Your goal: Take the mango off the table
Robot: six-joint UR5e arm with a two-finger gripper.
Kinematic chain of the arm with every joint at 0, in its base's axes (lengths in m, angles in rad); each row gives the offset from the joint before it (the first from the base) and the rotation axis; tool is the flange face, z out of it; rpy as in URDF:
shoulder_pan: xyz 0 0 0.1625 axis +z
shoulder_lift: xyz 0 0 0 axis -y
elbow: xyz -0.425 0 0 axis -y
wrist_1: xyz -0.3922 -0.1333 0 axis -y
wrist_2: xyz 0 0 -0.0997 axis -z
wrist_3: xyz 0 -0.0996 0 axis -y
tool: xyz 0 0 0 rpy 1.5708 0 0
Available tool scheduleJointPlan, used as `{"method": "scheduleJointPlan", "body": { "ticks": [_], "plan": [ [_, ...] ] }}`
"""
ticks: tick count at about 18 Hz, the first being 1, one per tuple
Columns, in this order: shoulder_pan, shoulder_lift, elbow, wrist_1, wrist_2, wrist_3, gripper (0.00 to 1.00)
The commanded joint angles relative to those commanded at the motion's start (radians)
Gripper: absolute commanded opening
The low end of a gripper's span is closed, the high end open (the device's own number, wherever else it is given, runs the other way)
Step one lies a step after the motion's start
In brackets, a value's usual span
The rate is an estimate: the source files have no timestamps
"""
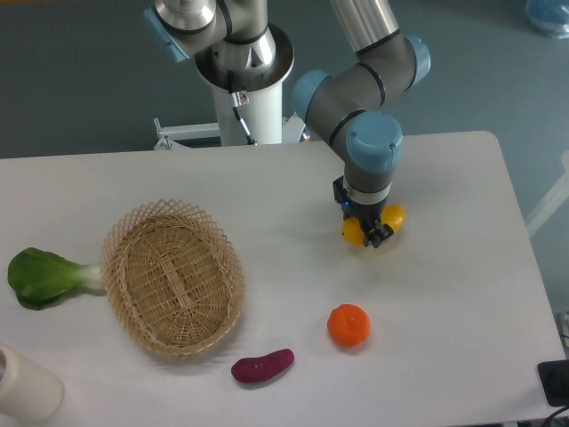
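Note:
The mango [356, 233], yellow-orange and oblong, shows at both sides of my gripper [373, 231], whose black fingers are shut on its middle. It hangs over the right half of the white table [444, 294]; whether it is just clear of the surface or still touching it I cannot tell. The wrist hides the mango's top.
A round orange tangerine [348, 325] lies in front of the gripper. A purple oblong vegetable [262, 366] lies near the front edge. A wicker basket [172, 277] sits at the left, with a green leafy vegetable [46, 277] beside it and a white cylinder [25, 387] at the front left corner.

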Motion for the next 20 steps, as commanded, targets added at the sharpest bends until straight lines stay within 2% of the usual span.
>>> {"method": "scheduleJointPlan", "body": {
  "ticks": [3,6,10,13,20],
  "plan": [
    [-0.005,-0.003,0.043,0.0,-0.006,-0.078,0.58],
    [-0.011,-0.021,0.084,0.0,-0.002,-0.088,0.58],
    [-0.02,-0.035,0.118,0.0,-0.011,-0.172,0.56],
    [-0.029,-0.054,0.141,0.0,-0.003,-0.174,0.56],
    [-0.037,-0.055,0.167,0.0,-0.002,-0.174,0.57]
  ]
}}
